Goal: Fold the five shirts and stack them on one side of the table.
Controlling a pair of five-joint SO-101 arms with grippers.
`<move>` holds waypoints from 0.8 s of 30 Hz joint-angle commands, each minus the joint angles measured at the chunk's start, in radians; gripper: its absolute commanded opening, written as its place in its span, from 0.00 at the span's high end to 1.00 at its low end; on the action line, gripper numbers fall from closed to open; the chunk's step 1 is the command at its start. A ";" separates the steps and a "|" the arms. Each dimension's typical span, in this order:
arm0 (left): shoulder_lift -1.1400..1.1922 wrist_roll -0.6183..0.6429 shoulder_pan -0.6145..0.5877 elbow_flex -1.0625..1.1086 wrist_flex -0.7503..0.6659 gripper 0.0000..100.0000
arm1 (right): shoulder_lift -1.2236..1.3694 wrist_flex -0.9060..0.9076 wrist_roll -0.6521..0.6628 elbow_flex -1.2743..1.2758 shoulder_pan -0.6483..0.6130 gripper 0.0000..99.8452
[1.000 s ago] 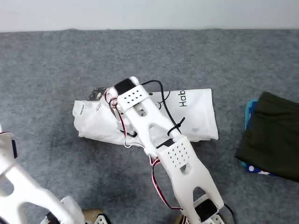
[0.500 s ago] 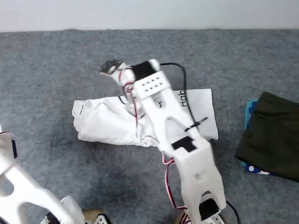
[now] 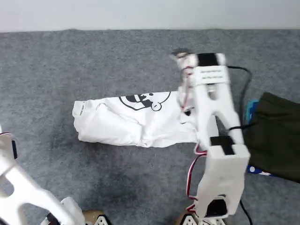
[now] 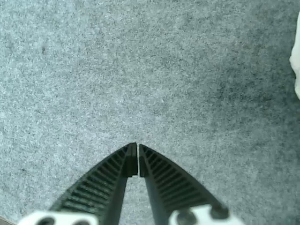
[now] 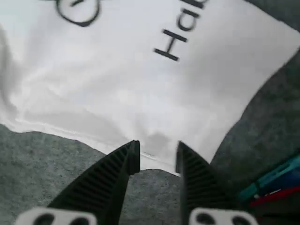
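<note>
A white shirt (image 3: 136, 119) with a black print lies crumpled lengthwise in the middle of the grey table. My right gripper (image 3: 182, 55) hangs raised over the shirt's right end. In the right wrist view its fingers (image 5: 157, 157) stand open with nothing between them, above the white shirt (image 5: 140, 79) near its lettered edge. A dark green folded shirt (image 3: 276, 136) rests on a blue one (image 3: 251, 112) at the right edge. My left gripper (image 4: 138, 161) is shut on nothing above bare carpet, and the left arm (image 3: 18, 187) sits at the near left corner.
Grey carpet (image 3: 93, 56) covers the table, open on the far side and at the left. A sliver of the white shirt (image 4: 296, 61) shows beside the left gripper. The blue and red edge of the stack (image 5: 272, 185) lies close to the right gripper.
The right arm has swung from the shirt's left part across to its right end and risen, uncovering the black print. The left arm has kept still.
</note>
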 commanded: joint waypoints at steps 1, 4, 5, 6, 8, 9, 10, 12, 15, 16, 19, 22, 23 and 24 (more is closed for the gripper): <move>-0.025 0.009 -0.002 -0.007 -0.018 0.99 | 0.031 0.012 -0.061 -0.011 0.058 0.72; -0.025 0.009 0.000 -0.007 -0.018 0.99 | 0.085 -0.047 -0.094 -0.012 0.076 0.71; -0.025 0.009 0.000 -0.007 -0.018 0.99 | 0.099 -0.067 -0.098 -0.012 0.076 0.71; -0.025 0.009 0.000 -0.007 -0.018 0.99 | 0.113 -0.088 -0.101 -0.012 0.073 0.71; -0.031 0.006 0.000 -0.007 -0.018 0.99 | 0.136 -0.125 -0.103 -0.012 0.068 0.71; -0.032 0.006 0.000 -0.008 -0.018 0.99 | 0.145 -0.142 -0.103 -0.012 0.068 0.71; -0.032 0.006 0.000 -0.010 -0.017 0.99 | 0.156 -0.159 -0.103 -0.012 0.070 0.71; -0.032 0.006 0.000 -0.010 -0.015 0.99 | 0.182 -0.189 -0.107 -0.012 0.074 0.71; -0.032 0.006 0.000 -0.008 -0.014 0.99 | 0.234 -0.226 -0.161 -0.012 0.074 0.71; -0.032 0.006 0.000 -0.008 -0.014 0.99 | 0.251 -0.226 -0.173 -0.012 0.071 0.72; -0.032 0.006 0.000 -0.008 -0.012 0.99 | 0.292 -0.200 -0.173 -0.012 0.062 0.75; -0.032 0.006 -0.002 -0.008 -0.012 0.99 | 0.305 -0.179 -0.170 -0.012 0.059 0.88; -0.032 0.006 -0.002 -0.008 -0.012 0.99 | 0.302 -0.179 -0.170 -0.012 0.061 0.92; -0.032 0.006 -0.002 -0.008 -0.012 0.99 | 0.294 -0.179 -0.170 -0.012 0.062 0.95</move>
